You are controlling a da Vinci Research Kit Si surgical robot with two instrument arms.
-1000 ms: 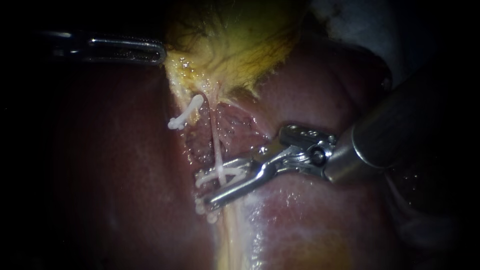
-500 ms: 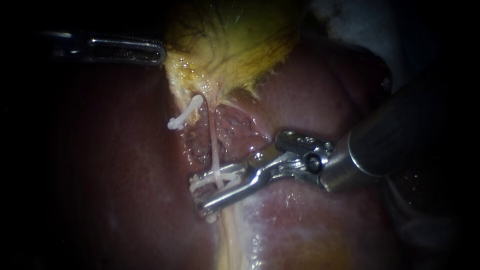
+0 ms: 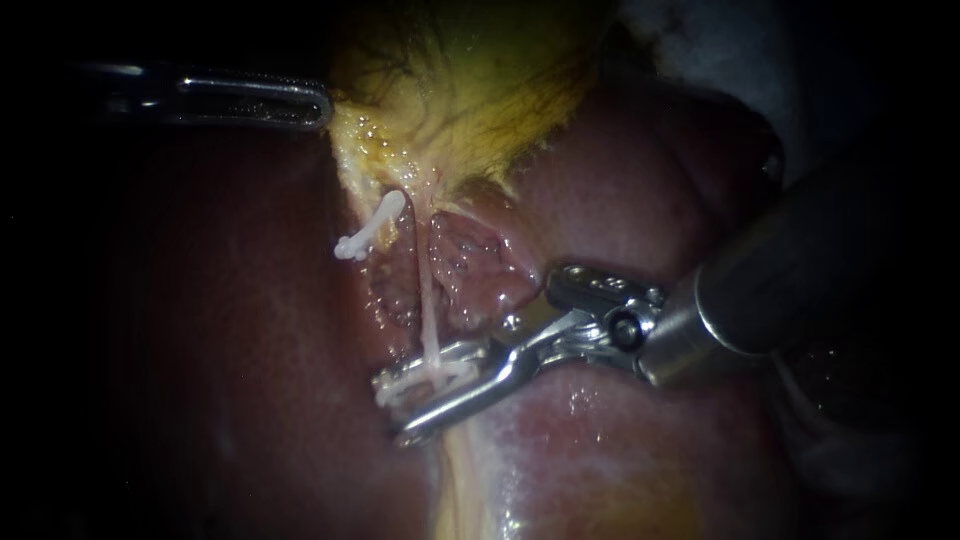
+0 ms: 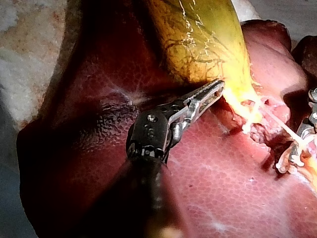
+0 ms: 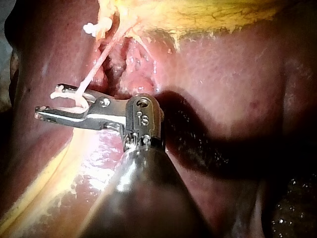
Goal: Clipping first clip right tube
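jaws of right instrument (image 3: pixel 396 404) narrower than before around clip (image 3: pixel 445 368)

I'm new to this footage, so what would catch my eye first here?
At the middle, the right instrument has its jaws partly open around a white clip straddling a thin pale tube. Above, the yellow gallbladder stands bright against the dark red liver, with another clip near its lower edge.

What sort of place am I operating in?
Probably a bench-top surgical setup: the dark red liver and yellow-green gallbladder lie exposed on a pale mottled surface; my slender metal right instrument holds a white plastic clip.
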